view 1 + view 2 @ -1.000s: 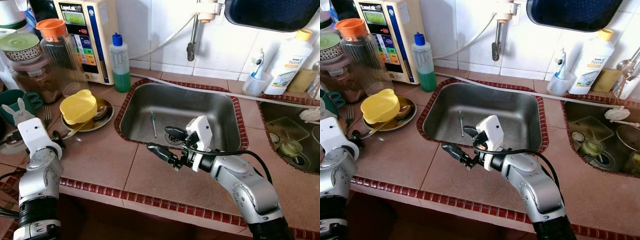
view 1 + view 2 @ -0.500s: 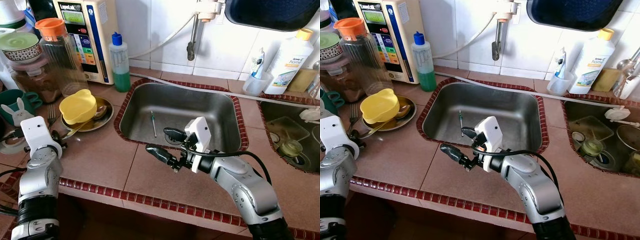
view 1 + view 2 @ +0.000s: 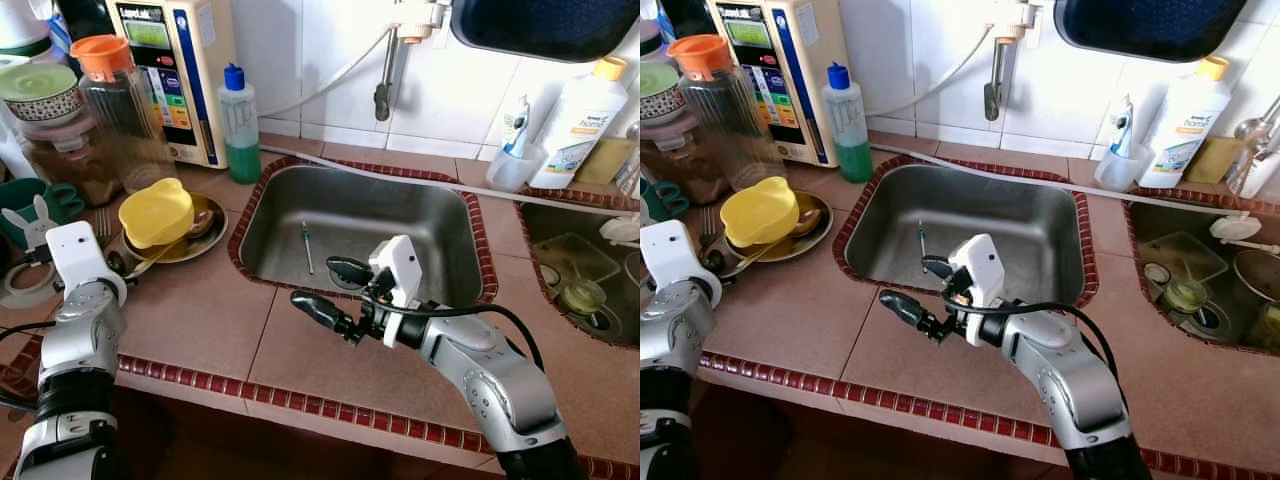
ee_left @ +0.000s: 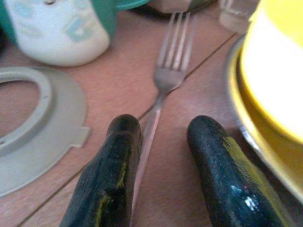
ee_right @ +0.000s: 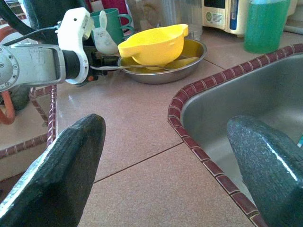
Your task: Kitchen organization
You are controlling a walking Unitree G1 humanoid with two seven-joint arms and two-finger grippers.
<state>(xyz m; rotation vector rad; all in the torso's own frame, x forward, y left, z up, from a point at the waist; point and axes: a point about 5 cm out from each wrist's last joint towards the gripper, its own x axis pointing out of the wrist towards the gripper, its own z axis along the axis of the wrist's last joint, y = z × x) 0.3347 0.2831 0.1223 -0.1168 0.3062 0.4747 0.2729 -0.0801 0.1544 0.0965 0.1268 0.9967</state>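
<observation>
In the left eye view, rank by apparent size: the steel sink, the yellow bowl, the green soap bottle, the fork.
1. steel sink, by far the largest.
2. and 3. yellow bowl and green soap bottle cover similar areas; unranked.
4. fork, smallest, partly hidden behind the left arm.

I have a tiled bench [image 3: 200, 310] in front of me, edged in dark red trim, with a steel sink [image 3: 360, 215] sunk into it. At the left sit a metal plate [image 3: 205, 235] holding a yellow bowl [image 3: 155, 212], a fork [image 4: 163, 90] lying flat beside it, and a grey ring-shaped lid [image 4: 28, 137]. Against the wall stand a green soap bottle [image 3: 238, 125], an orange-lidded pitcher [image 3: 125, 110] and a white detergent bottle [image 3: 575, 125].
</observation>
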